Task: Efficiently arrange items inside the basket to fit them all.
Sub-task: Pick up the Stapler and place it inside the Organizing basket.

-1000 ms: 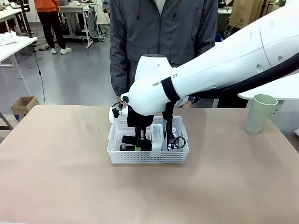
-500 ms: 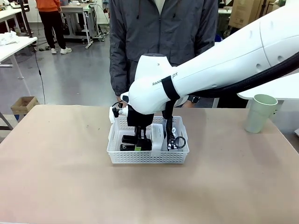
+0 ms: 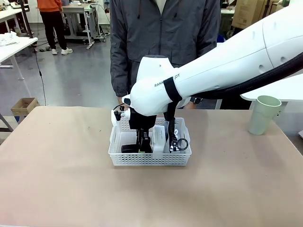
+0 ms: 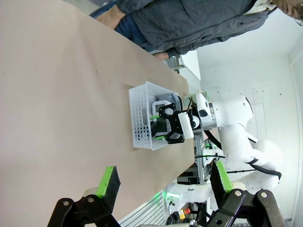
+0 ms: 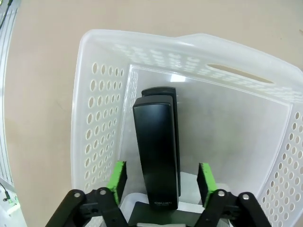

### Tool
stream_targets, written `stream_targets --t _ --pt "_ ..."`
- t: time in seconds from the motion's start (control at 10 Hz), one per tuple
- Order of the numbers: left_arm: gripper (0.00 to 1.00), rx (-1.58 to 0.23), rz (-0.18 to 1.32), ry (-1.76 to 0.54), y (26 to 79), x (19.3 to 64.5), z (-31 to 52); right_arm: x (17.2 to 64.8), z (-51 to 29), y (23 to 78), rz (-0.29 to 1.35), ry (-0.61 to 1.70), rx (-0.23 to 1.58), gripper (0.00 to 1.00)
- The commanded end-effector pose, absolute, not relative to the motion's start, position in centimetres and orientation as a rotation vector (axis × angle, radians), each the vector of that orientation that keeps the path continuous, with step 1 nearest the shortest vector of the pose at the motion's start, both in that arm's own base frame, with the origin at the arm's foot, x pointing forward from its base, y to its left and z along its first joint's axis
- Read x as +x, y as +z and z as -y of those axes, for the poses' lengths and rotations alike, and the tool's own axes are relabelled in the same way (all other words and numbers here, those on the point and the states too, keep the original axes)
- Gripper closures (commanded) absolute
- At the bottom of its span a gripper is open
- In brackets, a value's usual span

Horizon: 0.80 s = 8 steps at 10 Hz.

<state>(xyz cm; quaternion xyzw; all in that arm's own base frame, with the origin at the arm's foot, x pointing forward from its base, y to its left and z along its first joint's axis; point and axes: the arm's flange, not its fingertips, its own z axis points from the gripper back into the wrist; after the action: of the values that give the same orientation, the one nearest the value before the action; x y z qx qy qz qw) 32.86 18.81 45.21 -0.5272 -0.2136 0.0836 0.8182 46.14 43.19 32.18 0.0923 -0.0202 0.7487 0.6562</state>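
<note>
Basket (image 3: 149,159) stands on the tan table (image 3: 57,184), a little towards the far side and near the middle, directly in front of a person in a grey jacket (image 3: 163,38). We find it white, with perforated walls and a cut-out handle at the end.

Black stapler (image 5: 158,151) lies flat on the basket floor, lengthwise, close to one perforated long wall. In the front view it sits in the basket's left part (image 3: 129,149).

Right gripper (image 5: 161,177) is lowered into the basket over the stapler. Its green pads (image 5: 118,176) stand on either side of the stapler with a visible gap on each side. We record the grip as released: jaws parted, nothing held.

A small white box (image 3: 160,134) occupies the middle of the basket. At the right end we see a black strap with a ring (image 3: 179,144); the pouch it belongs to is largely hidden by the arm, and we cannot describe it further.

Pale-green cup (image 3: 263,115) stands upright on the table at the far right, well apart from the basket.

Left gripper (image 4: 164,179) hangs above the table, away from the basket, jaws wide apart and empty.
</note>
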Motion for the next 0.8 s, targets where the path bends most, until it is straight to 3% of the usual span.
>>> stream_targets --t 0.0,0.3,0.4,0.7 --pt "0.0 -1.142 0.47 0.178 45.5 32.8 -18.7 46.6 -43.1 32.7 0.032 1.723 0.189 0.0" --pt "0.0 -1.142 0.47 0.178 45.5 32.8 -18.7 46.8 -40.8 37.2 0.035 1.686 0.1 0.0" --pt "0.0 -1.142 0.47 0.178 45.5 32.8 -18.7 47.2 -38.6 39.8 -0.065 1.595 0.07 0.0" --pt "0.0 -1.142 0.47 0.178 45.5 32.8 -18.7 47.9 -28.4 44.1 -0.07 1.25 0.323 0.0"
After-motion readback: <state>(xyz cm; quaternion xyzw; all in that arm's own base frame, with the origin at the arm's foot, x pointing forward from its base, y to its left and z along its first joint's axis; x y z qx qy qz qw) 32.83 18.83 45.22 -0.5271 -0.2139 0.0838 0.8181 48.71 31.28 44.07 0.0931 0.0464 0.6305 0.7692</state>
